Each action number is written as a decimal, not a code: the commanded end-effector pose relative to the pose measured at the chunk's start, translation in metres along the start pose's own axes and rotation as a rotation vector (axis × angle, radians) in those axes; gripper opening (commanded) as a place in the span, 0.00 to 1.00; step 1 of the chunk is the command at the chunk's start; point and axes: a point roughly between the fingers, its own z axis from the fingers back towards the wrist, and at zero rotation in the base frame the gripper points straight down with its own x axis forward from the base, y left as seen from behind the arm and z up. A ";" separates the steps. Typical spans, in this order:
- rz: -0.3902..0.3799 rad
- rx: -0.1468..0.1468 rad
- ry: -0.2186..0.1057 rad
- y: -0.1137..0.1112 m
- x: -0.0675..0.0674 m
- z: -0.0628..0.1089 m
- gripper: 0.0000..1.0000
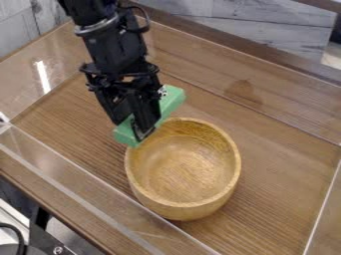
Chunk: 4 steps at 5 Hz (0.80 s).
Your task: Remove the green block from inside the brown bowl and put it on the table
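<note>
Between the gripper's [142,124] closed fingers, the green block [151,114] is gripped at a slant, at the bowl's [182,206] upper left rim. Opening too soon could let it catch that rim and tip back inside, rather than settle on the table [270,113].

The claw [143,122] is closed on the green block [151,114], which overlaps the upper left rim of the brown bowl [184,167] in the camera view; whether they touch is unclear. The bowl sits upright on the wood-grain tabletop [273,125], its visible interior bare.
</note>
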 end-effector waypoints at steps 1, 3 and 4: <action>-0.005 0.009 -0.035 0.005 0.007 0.005 0.00; -0.012 0.008 -0.036 0.009 0.010 -0.001 0.00; -0.015 0.007 -0.036 0.011 0.012 -0.004 0.00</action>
